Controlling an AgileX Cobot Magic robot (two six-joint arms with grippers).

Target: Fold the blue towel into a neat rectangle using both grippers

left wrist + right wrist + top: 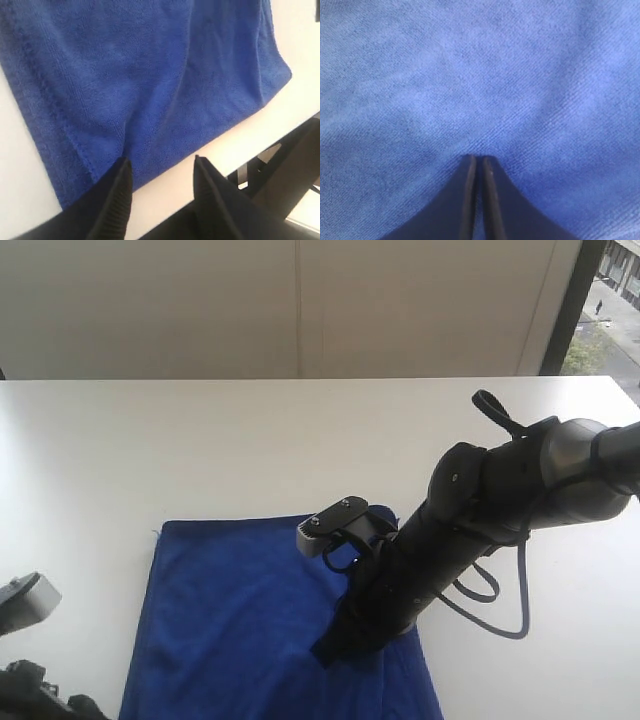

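The blue towel lies spread on the white table, reaching the near edge of the exterior view. My right gripper slants down onto the towel's right half. In the right wrist view, the right gripper is shut, with its tips against the blue towel and no cloth visibly pinched between them. My left gripper is open and holds nothing. One fingertip lies over the hem of the blue towel, and the other is over bare table. Only the left arm's grey plate and some dark parts show in the exterior view.
A black cable loop hangs from the right arm over the table beside the towel. Dark frame parts show beyond the table edge in the left wrist view. A pale wall stands behind the table, with a window at the far right.
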